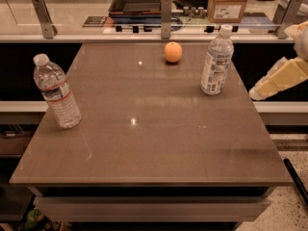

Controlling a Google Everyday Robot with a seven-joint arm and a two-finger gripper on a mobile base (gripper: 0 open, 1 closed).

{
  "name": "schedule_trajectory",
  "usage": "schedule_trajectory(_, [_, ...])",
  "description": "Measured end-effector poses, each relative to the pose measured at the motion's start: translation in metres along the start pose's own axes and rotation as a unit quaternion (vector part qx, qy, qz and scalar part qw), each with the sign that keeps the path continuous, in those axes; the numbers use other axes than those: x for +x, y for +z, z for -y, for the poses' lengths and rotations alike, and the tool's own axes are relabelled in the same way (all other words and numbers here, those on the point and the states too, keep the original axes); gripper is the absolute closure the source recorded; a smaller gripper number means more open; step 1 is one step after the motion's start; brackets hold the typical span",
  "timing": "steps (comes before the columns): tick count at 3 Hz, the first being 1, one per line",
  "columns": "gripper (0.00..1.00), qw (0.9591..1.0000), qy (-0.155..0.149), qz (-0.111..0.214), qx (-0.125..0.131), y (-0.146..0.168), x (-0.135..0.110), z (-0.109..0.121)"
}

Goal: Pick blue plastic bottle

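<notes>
The blue plastic bottle [216, 61] stands upright at the back right of the brown table [144, 143]. It is clear, with a white cap and a blue-and-white label around its lower body. My gripper [256, 93], a cream-coloured piece, reaches in from the right edge of the view. It hangs just off the table's right side, to the right of the bottle and a little below it, and does not touch it. Nothing shows in it.
A clear ribbed bottle with a narrow red band [56, 91] stands near the table's left edge. An orange [173, 52] sits at the back centre. Behind the table runs a counter with metal posts [166, 16], a dark tray [137, 3] and a cardboard box [228, 4].
</notes>
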State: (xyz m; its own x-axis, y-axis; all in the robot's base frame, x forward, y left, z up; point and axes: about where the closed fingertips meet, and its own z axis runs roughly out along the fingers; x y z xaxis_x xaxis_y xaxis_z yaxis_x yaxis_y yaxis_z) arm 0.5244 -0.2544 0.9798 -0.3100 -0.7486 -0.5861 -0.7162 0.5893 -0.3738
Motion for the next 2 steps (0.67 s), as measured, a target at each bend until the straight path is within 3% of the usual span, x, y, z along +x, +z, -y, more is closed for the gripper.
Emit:
schedule_trajectory(1, [0.00,0.9981,0.024,0.054,0.019,0.026,-0.005,0.014])
schedule_trajectory(2, [0.00,0.9930,0.047,0.107,0.019,0.056,-0.013,0.021])
